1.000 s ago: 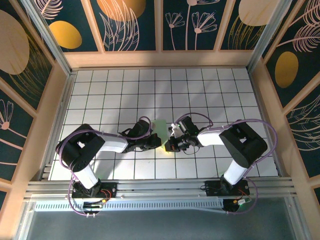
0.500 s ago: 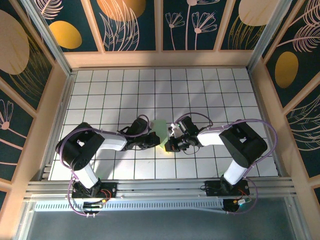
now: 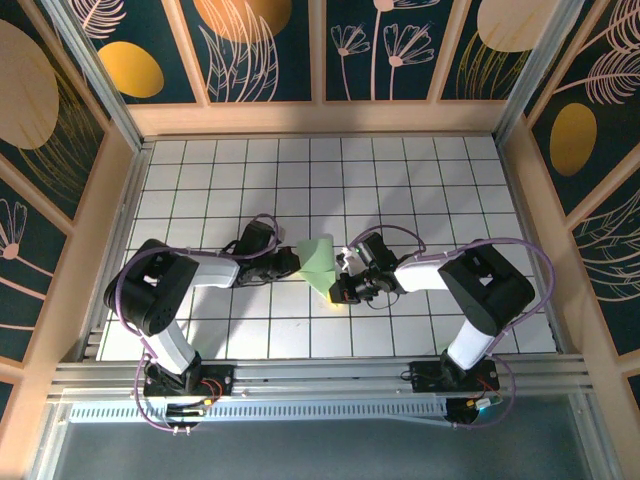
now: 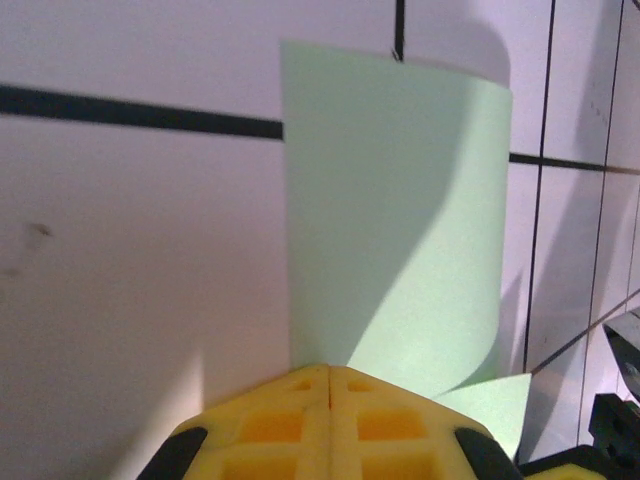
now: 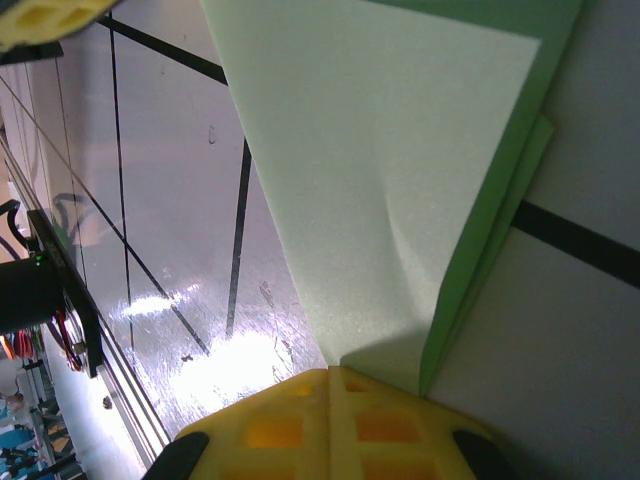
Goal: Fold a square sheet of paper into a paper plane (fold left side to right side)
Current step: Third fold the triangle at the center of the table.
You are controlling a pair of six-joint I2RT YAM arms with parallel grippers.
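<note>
Square sheet of paper (image 3: 318, 258), partly folded, arching off surface (image 3: 420, 190); left tool (image 4: 330, 372) clamping shut on one edge, right tool (image 5: 330, 374) pinching opposite folded edge

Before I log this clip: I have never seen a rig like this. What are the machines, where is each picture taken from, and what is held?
Two white robot arms are bolted at the near edge of a white gridded table. One picture looks down from above; the other two come from a camera on each wrist, yellow fingertips at the bottom. The left gripper and the right gripper are each shut on an edge of a light green sheet of thin paper, partly folded, between them.
</note>
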